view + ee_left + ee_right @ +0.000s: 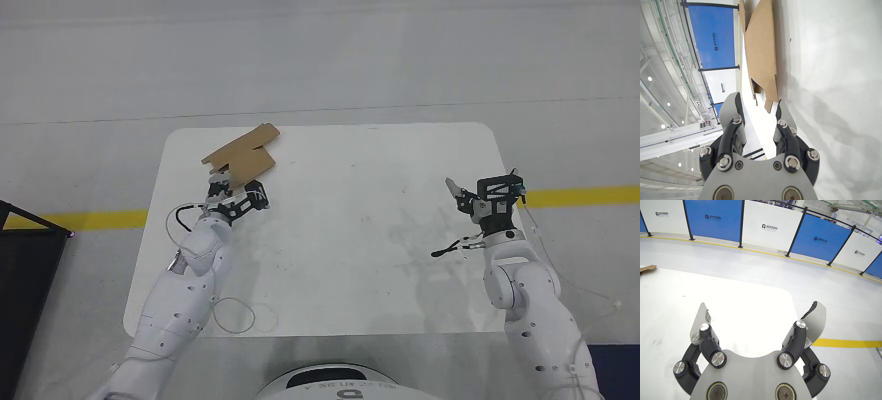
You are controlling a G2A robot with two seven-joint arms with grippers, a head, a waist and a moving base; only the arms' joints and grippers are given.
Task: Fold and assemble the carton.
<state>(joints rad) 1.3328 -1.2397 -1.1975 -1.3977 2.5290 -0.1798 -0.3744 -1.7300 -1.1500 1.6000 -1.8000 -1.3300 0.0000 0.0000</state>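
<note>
A flat brown carton lies unfolded at the far left corner of the white table, one edge past the table's rim. My left gripper is just in front of its near flaps, open; in the left wrist view the carton stretches away from the open gripper, its nearest flap close to one fingertip, nothing held. My right gripper hovers open near the table's right edge, far from the carton. In the right wrist view that gripper is empty, and a carton corner shows at the far side.
A yellow floor line runs past both sides of the table. A dark object stands on the floor to the left. Thin cables hang by the left arm. Blue and white barrier panels stand beyond the table.
</note>
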